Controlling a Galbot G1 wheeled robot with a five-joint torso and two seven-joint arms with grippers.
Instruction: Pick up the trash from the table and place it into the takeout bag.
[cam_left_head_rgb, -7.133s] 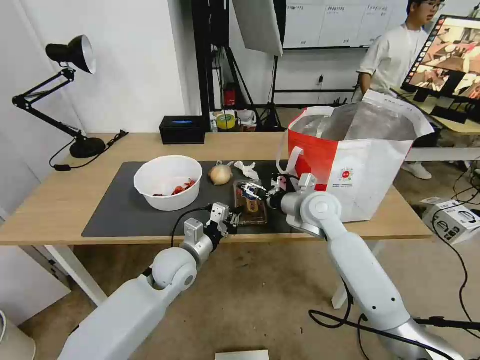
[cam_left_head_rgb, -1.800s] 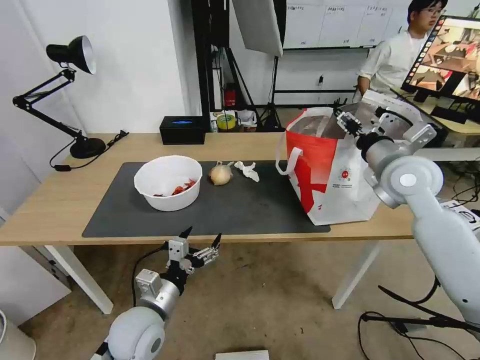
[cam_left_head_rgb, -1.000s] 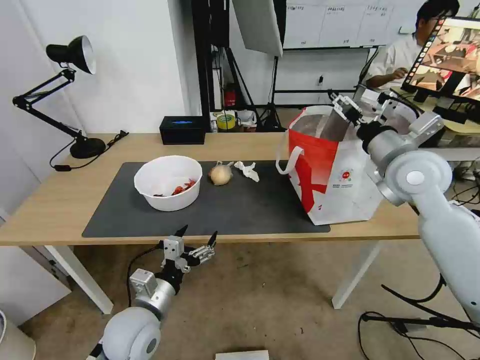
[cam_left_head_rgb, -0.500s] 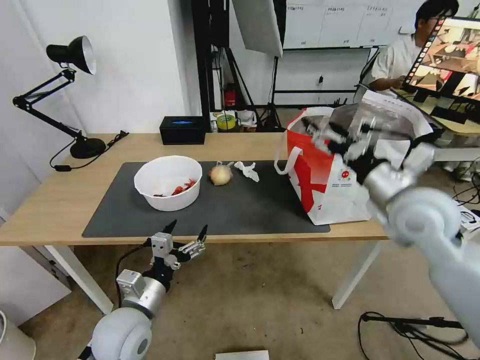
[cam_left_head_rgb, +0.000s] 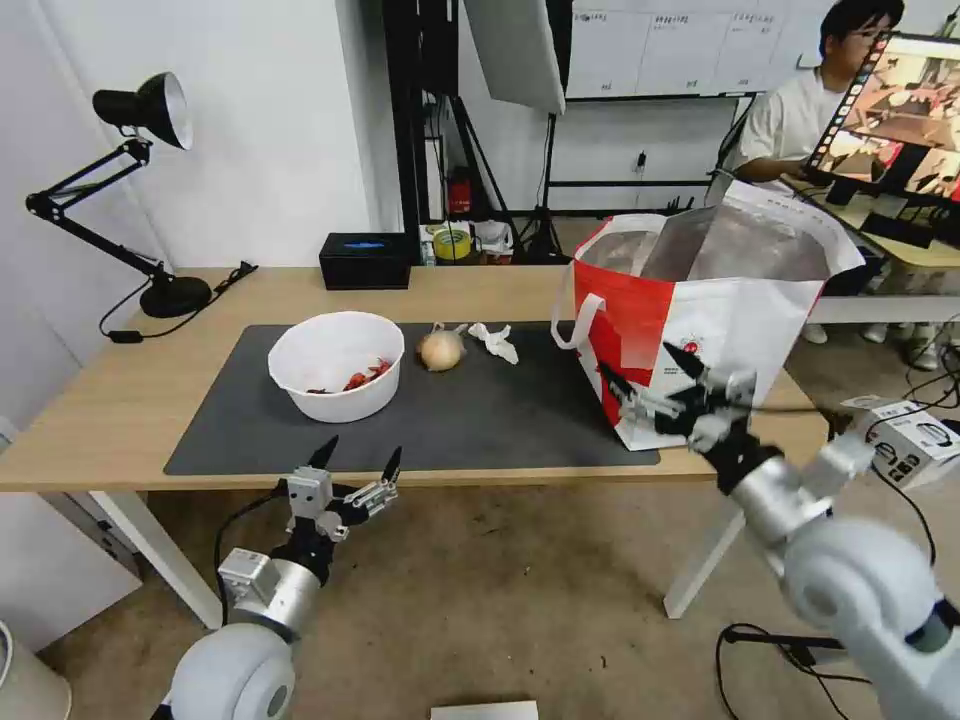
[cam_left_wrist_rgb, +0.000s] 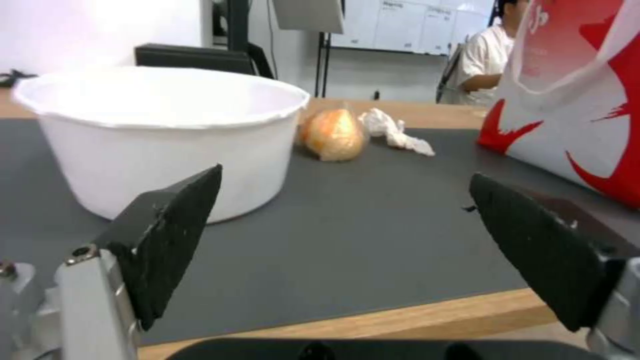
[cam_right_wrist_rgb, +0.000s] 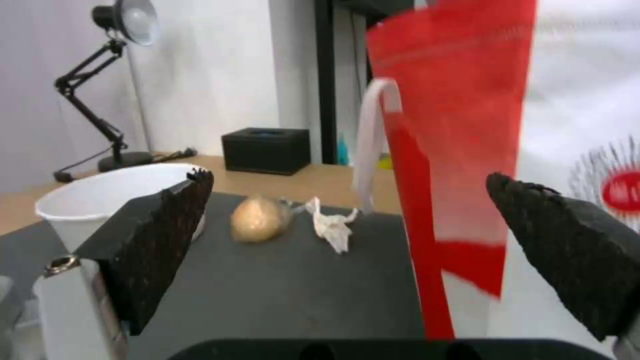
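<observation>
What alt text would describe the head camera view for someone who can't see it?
A white round plastic bowl, tan onion-like ball and crumpled white tissue lie on a dark grey mat beside a white-and-red takeout bag. Two open grippers, left and right, hover nearby.

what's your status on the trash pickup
Left gripper open, above table height at the front edge. Right gripper open, empty, before takeout bag. Bowl, onion ball, tissue on mat. Path clear.

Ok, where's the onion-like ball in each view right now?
Head view: onion-like ball on the mat, between white bowl and tissue.
Left wrist view: ball beyond the bowl.
Right wrist view: ball beside the tissue.
Shared landmark: the tissue.
</observation>
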